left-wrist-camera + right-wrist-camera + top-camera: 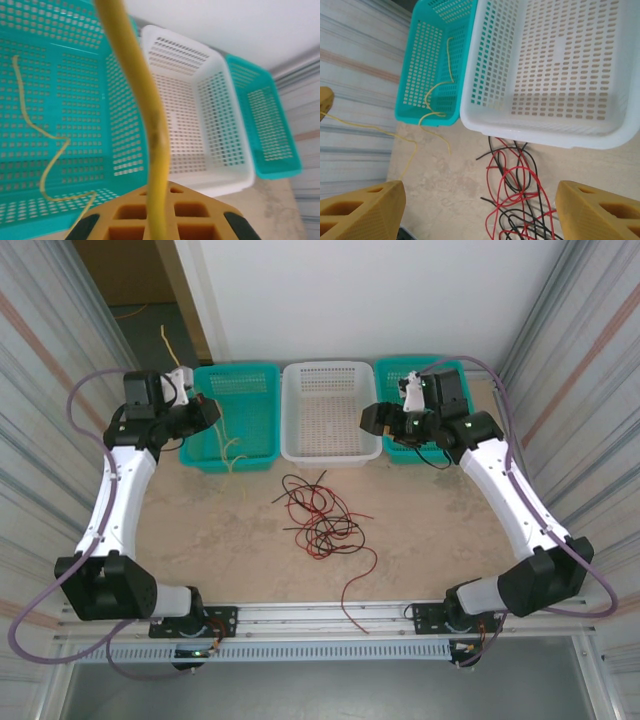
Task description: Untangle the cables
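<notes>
Over the left teal basket [240,370], the left gripper [207,410] is clamped on the yellow cable [150,125], which is draped across the basket floor and over its front rim onto the table [200,530]. At the table's middle, the red and black cables [320,518] are spread in a loose tangle, just in front of the white basket [330,455]. The right gripper [480,212] is held empty, jaws wide apart, near that basket's right end.

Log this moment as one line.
left fingers: shut on thin pale yellow cable, above left teal perforated plastic basket | right fingers: open, empty | red and black cables: tangled on tabletop
</notes>
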